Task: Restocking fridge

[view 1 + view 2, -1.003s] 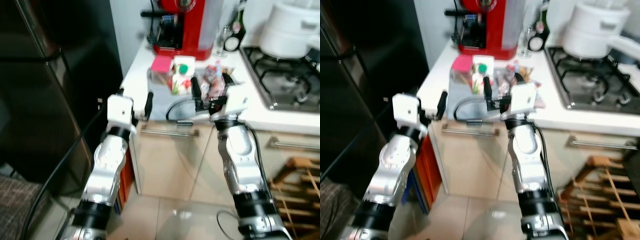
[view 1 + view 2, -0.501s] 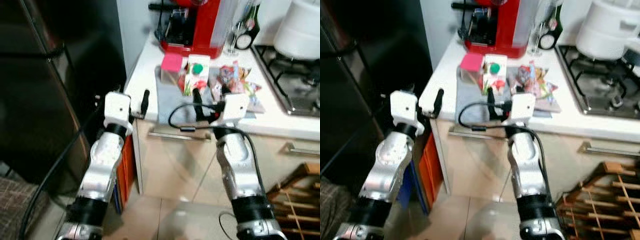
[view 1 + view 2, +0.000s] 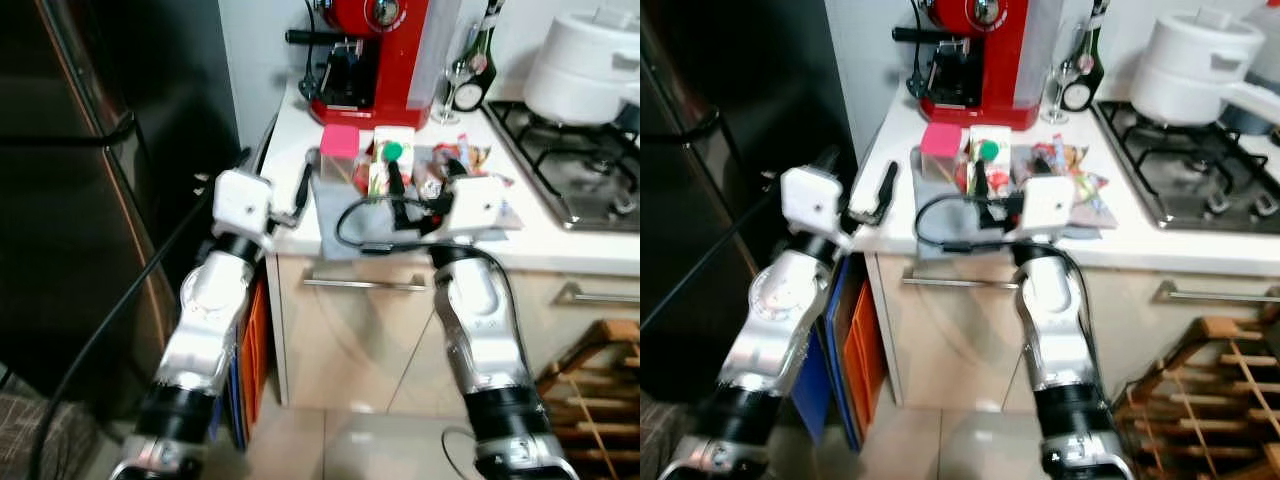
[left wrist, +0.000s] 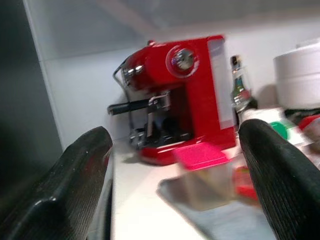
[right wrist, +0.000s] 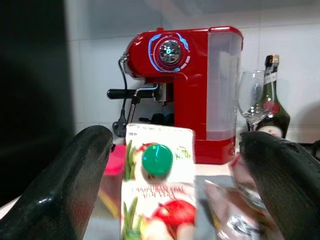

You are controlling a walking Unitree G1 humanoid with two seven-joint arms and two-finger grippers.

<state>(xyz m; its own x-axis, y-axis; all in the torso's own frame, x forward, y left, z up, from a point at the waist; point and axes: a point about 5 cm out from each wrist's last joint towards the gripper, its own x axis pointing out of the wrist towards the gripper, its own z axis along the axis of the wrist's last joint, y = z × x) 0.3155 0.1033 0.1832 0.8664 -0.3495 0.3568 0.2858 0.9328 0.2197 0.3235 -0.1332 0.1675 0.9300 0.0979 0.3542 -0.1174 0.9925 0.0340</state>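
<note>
The right hand (image 5: pixel 170 165), fingers spread apart, faces the juice carton (image 5: pixel 157 187) just ahead: stiff, probably heavy, best squeezed across its flat sides.

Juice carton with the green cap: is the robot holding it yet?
No. The right gripper is open, its fingers apart with the juice carton still ahead of their tips, not touching. The left gripper is open and holds nothing.

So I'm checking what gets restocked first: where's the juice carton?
The juice carton stands on the counter, right of the pink-lidded tub, ahead of the right gripper.
</note>
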